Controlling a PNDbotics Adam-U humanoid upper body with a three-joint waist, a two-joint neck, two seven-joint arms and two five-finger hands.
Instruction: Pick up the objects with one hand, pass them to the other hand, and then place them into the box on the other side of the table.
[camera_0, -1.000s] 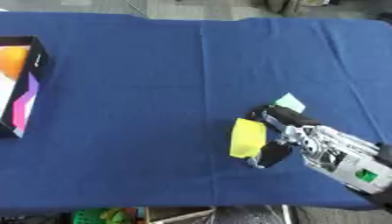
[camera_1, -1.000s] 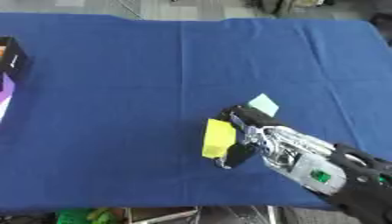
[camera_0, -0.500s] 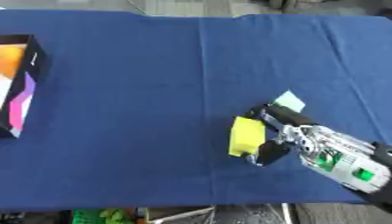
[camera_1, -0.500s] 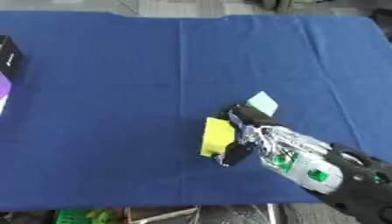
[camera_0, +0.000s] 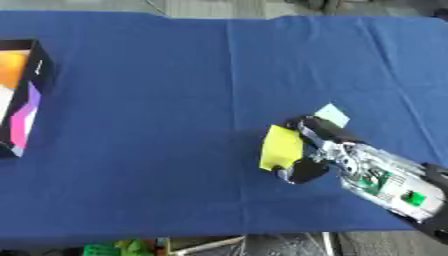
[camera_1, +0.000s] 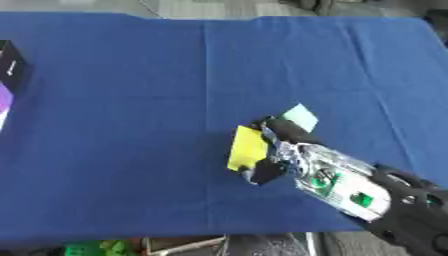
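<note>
A yellow rectangular block (camera_0: 282, 147) lies on the blue tablecloth (camera_0: 175, 90) right of centre. My right hand (camera_0: 322, 146) comes in from the lower right and is curled round the block, fingers at its upper end and thumb at its lower end. A small pale green piece (camera_0: 332, 114) lies just behind the hand. The open box (camera_0: 21, 95), black and purple outside with orange and white inside, stands at the far left edge. My left hand shows in neither view.
The table's near edge (camera_0: 219, 235) runs along the bottom, with green clutter (camera_0: 118, 247) on the floor below. Wide bare blue cloth lies between the block and the box.
My right hand has drawn closer round the yellow block. The block and hand have shifted only slightly; the picture has moved a little too.
</note>
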